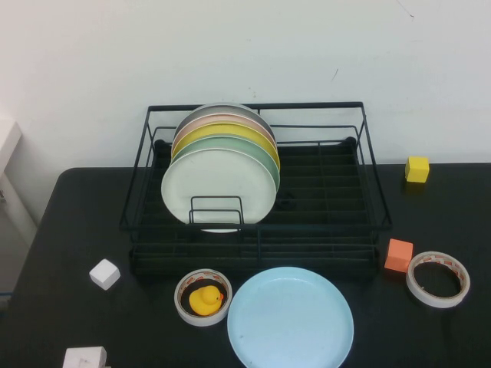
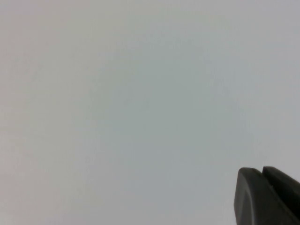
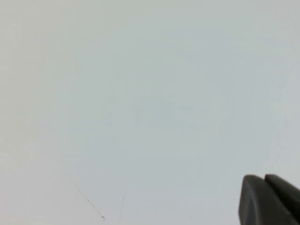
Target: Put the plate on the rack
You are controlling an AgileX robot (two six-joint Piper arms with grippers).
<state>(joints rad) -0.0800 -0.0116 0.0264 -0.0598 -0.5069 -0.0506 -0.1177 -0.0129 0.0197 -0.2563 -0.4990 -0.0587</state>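
Note:
The light sky-blue plate [image 1: 290, 318] lies flat on the black table, just in front of the rack. The black wire rack [image 1: 330, 201] stands at the back middle. Several plates stand upright in its left half, with a pale mint-white plate [image 1: 219, 188] foremost. Its right half holds nothing. Neither arm shows in the high view. My left gripper [image 2: 261, 171] shows only in the left wrist view, fingertips together, against a blank pale surface. My right gripper [image 3: 264, 177] shows the same way in the right wrist view, holding nothing.
A tape roll with a yellow duck [image 1: 203, 297] inside sits left of the plate. A white cube [image 1: 104, 274] and a white block [image 1: 84, 357] lie at front left. An orange cube [image 1: 398, 255], a tape roll [image 1: 438, 278] and a yellow cube [image 1: 417, 169] are at right.

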